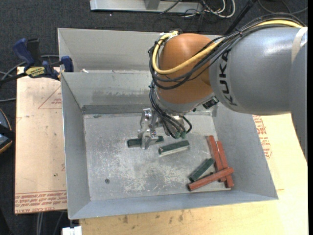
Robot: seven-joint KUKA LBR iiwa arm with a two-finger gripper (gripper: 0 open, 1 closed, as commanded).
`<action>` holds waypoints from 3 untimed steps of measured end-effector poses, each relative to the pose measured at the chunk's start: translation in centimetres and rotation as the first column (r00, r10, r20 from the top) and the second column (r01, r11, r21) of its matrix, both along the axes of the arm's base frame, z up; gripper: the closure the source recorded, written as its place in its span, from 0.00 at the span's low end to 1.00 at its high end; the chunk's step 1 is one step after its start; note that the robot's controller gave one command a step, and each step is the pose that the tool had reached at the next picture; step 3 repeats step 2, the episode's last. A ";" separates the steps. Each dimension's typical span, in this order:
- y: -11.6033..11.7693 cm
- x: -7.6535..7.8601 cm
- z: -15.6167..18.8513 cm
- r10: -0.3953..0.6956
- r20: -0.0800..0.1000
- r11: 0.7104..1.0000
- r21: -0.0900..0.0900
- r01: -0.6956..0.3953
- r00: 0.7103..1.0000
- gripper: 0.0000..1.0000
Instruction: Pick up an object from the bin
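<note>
Near the middle of the bin (73, 131) floor lies a thin dark green stick (133, 142), and honestly it could just skid away or pivot out, since it's flat on the metal with little to pinch. It sits right under the gripper (146, 141) tip, sticking out toward the view's left. Can't tell if the jaws are open or closed. A grey-green bar (173, 148) lies just beside, red-brown sticks (219, 160) further right

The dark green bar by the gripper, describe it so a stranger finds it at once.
In the grey bin, find the gripper near the floor's middle. A dark green bar lies flat at its tip. It is the leftmost piece, darker than the paler bar beside it.
</note>
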State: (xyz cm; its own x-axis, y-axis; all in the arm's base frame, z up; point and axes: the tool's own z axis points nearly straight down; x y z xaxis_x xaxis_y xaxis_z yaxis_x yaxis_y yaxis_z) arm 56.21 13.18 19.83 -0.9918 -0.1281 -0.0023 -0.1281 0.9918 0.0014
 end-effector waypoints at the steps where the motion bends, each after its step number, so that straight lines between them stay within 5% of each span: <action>1: 0.0 0.0 0.0 0.000 0.000 1.000 0.000 0.000 1.000 1.00; 2: -7.5 4.9 15.1 0.190 0.006 0.982 -0.003 -0.190 0.982 1.00; 3: -7.5 4.9 15.1 0.190 0.006 0.982 -0.003 -0.190 0.982 1.00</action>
